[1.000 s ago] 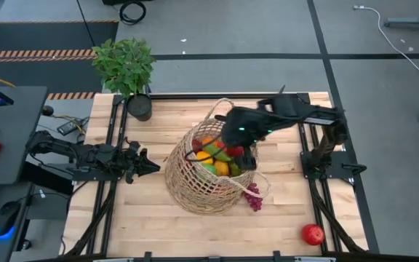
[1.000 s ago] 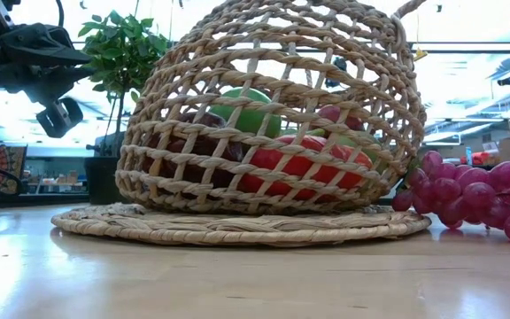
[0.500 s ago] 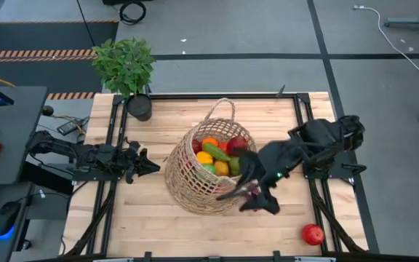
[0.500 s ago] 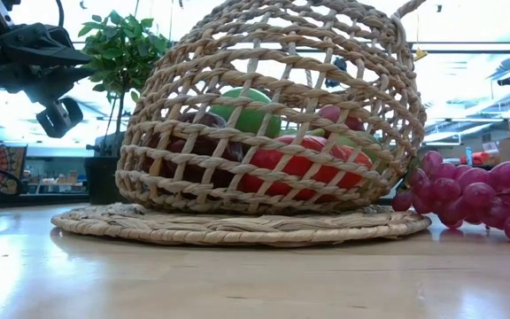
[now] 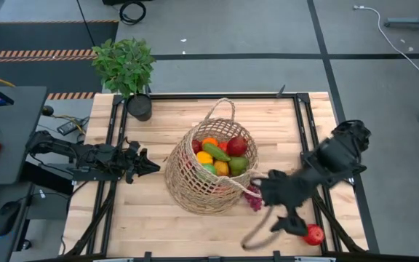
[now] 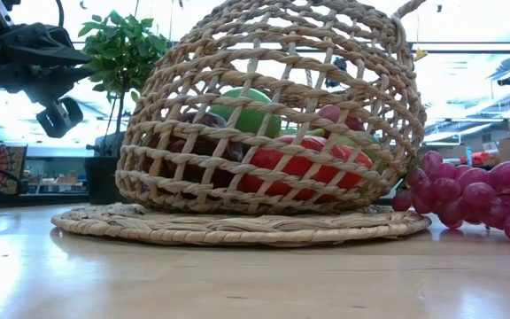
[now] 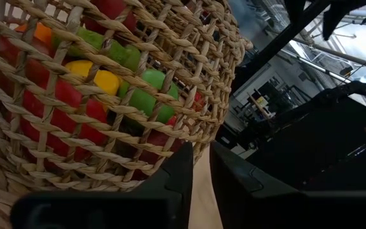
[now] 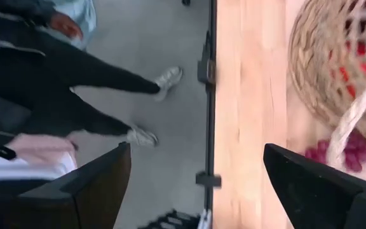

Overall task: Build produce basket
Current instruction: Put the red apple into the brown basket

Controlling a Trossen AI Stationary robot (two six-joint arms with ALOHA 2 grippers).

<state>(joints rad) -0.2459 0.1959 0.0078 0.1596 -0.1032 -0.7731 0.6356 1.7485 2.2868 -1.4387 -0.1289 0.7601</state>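
Observation:
The tan wicker basket (image 5: 208, 166) sits mid-table on its woven base (image 6: 237, 226). It holds an orange, a yellow pepper, green pieces and a dark red fruit (image 5: 236, 145). Purple grapes (image 5: 254, 199) lie on the table against the basket's near right side (image 6: 476, 197). A red apple (image 5: 313, 234) lies by the near right corner. My right gripper (image 5: 276, 227) hangs open above the table between the grapes and the apple, its fingers (image 8: 94, 184) spread wide and holding nothing. My left gripper (image 5: 150, 166) waits shut just left of the basket (image 7: 100, 89).
A potted leafy plant (image 5: 126, 67) stands at the far left corner. Black frame rails (image 5: 305, 138) run along the table's sides. Beyond the table edge (image 8: 210, 95), a person's legs (image 8: 100, 76) show on the floor. Bare wood lies near and left of the basket.
My right gripper has swung fast from above the basket's mouth toward the table's near right, passing over the grapes and ending near the red apple. The basket, the grapes and the apple have kept their places.

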